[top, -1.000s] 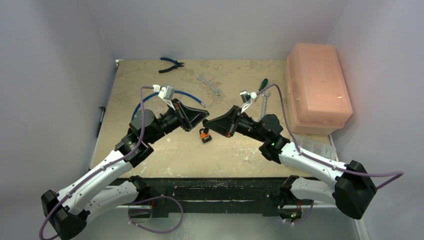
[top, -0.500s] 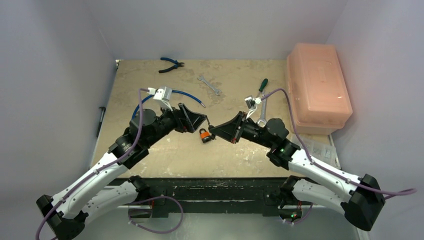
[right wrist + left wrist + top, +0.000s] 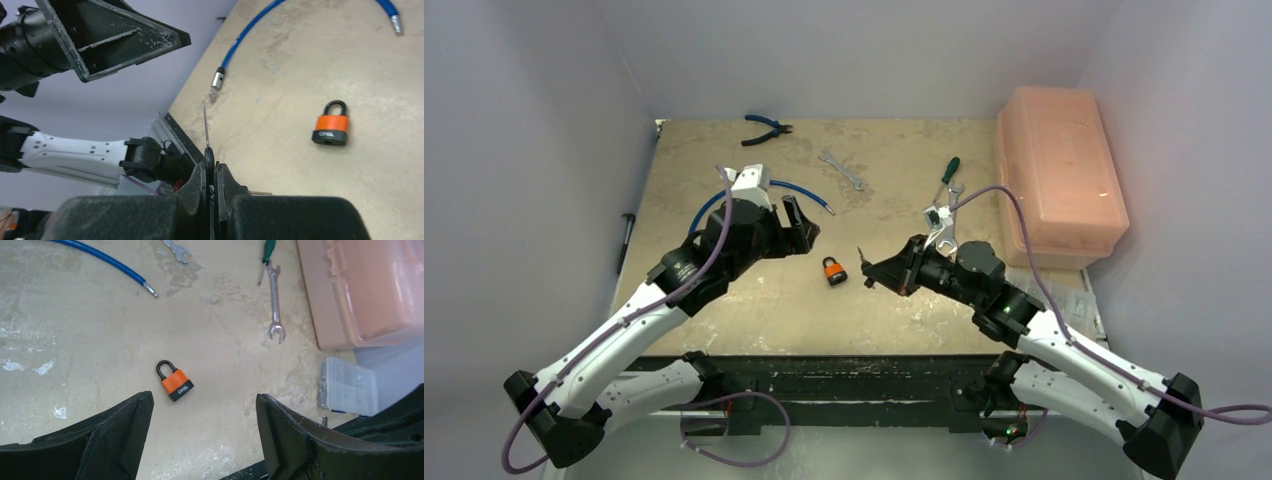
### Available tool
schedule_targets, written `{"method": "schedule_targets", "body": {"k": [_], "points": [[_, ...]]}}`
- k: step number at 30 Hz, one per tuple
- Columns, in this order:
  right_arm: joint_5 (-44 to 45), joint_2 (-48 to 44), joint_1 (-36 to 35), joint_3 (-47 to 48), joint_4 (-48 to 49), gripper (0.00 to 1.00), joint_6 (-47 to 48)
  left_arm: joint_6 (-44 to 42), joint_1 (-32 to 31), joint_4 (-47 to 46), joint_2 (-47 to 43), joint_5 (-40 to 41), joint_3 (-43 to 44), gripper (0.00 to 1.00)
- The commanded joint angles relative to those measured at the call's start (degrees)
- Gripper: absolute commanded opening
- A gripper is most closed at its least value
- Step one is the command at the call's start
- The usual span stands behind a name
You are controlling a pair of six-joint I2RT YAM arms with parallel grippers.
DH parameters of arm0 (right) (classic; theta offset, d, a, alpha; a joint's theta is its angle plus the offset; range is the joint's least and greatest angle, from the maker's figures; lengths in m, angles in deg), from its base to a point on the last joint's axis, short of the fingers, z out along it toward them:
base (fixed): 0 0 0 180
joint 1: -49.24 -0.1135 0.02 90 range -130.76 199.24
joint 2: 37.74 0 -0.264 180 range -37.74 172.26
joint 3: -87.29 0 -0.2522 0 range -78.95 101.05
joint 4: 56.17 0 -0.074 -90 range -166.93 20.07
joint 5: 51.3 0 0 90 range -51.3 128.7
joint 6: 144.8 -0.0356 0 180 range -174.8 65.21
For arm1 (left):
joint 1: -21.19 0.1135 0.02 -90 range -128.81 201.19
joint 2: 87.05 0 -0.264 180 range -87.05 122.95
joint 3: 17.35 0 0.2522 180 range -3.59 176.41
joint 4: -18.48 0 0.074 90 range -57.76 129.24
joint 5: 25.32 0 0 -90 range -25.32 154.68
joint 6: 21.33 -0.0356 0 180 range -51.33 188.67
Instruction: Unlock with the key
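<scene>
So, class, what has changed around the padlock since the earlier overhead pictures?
Both claws drew away from over the padlock: the left claw back leftward, open; the right claw back rightward, shut on the key. The padlock stayed put.

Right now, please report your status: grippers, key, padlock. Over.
Left gripper open, empty. Right gripper shut on key, blade pointing out. Orange padlock flat on table, shackle closed, touching neither gripper. Nothing between key and padlock.
</scene>
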Motion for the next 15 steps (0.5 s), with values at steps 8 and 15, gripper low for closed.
{"method": "schedule_targets", "body": {"k": [8, 15], "points": [[8.0, -3.5, 0.0, 6.0, -13.7, 0.00, 4.4, 6.1, 0.2, 7.0, 14.1, -0.1, 3.9, 0.73], [10.2, -5.0, 0.0, 6.2, -18.1, 0.00, 4.8, 11.6, 0.1, 6.7, 22.4, -1.3, 5.2, 0.76]]}}
